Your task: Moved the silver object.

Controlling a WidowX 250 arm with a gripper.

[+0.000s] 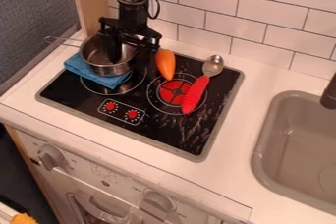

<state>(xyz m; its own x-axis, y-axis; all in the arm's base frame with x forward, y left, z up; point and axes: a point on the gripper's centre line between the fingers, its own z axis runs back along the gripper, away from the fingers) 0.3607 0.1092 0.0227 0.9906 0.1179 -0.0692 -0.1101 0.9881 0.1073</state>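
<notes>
The silver pot (98, 66) sat directly below the black gripper (128, 55) on a folded blue cloth (117, 80) — the jaws stood wide at its sink-side rim. An orange carrot (165, 63) lay just beside them, toward the sink (261, 155) — farther out that way was a red-handled spoon (195, 95), bowl toward the tiled wall (221, 17).

Looks like smooth, shiny metal on the pot (101, 68) and the spoon (212, 65), with plastic on the handle (195, 94). Soft and dull on the cloth (77, 65), but smooth and very shiny on the stove top (154, 130).
</notes>
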